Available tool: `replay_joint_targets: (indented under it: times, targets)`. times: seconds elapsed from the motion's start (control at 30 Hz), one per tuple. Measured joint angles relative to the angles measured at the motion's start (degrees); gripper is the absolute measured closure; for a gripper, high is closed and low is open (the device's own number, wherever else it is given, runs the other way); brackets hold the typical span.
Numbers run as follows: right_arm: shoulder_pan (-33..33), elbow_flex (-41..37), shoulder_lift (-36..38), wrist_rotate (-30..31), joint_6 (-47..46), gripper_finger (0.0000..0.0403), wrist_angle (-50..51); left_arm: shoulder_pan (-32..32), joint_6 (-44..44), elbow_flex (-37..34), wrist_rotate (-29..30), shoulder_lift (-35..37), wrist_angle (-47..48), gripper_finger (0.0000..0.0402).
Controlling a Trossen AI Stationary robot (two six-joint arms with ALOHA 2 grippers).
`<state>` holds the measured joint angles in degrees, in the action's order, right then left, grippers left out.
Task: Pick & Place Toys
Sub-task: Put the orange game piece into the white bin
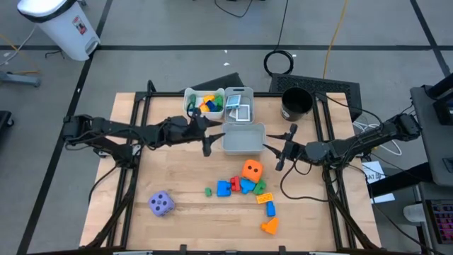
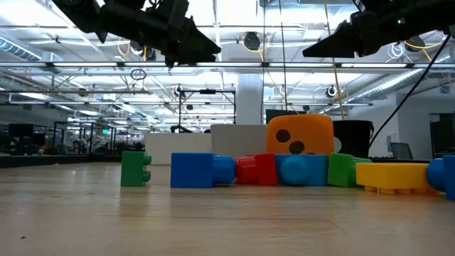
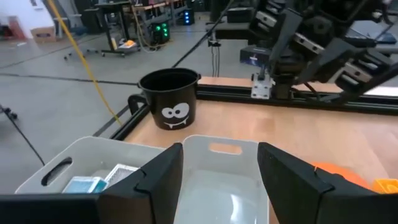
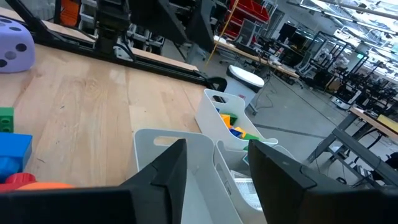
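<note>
My left gripper (image 1: 207, 142) (image 3: 221, 152) hangs open in the air beside the left end of an empty grey bin (image 1: 243, 139), with nothing between its fingers. My right gripper (image 1: 282, 152) (image 4: 214, 149) hangs open off the same bin's right end, also holding nothing. The toys lie on the table nearer the front: an orange die (image 1: 252, 170), a purple die (image 1: 161, 204), a cluster of blue, red and green blocks (image 1: 237, 186), a yellow and blue block (image 1: 266, 201) and an orange block (image 1: 269, 225). All of these rest flat on the wood.
At the table's far edge stand a white bin of coloured blocks (image 1: 204, 103) and a bin of picture cards (image 1: 239, 106). A black cup (image 1: 296, 104) stands at the far right. Black frame rails (image 1: 134, 163) run along both sides. Bare wood lies at the near left.
</note>
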<state>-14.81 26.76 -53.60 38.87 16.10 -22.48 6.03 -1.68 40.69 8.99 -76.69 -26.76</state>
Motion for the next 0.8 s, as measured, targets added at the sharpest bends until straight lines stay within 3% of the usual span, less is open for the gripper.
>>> replay_joint_targets:
  times: [0.17, 0.37, 0.5, 0.63, 0.8]
  targets:
    - [-0.02, 0.00, -0.01, -1.33, -2.15, 0.0258, 0.00, 0.93, 2.27, 0.00, 0.02, 0.00, -0.01, 0.0186]
    - [-0.02, 0.00, 0.01, -9.03, -3.76, 0.0260, -1.44, 1.13, 3.84, 0.00, 0.02, 0.00, -0.01, 0.0182]
    - [-0.68, 0.00, -0.01, -17.24, -9.14, 0.0260, -1.46, 1.00, 5.17, 0.00, 0.02, 0.00, -0.05, 0.0188]
    - [-3.05, 0.00, -0.47, -22.55, -14.31, 0.0255, -1.66, 1.00, 6.15, 0.00, 0.02, 0.00, -0.07, 0.0189]
    - [-9.57, 0.00, -4.07, -24.05, -18.41, 0.0255, -6.06, 1.00, 8.65, 0.00, 0.02, 0.00, -0.09, 0.0182]
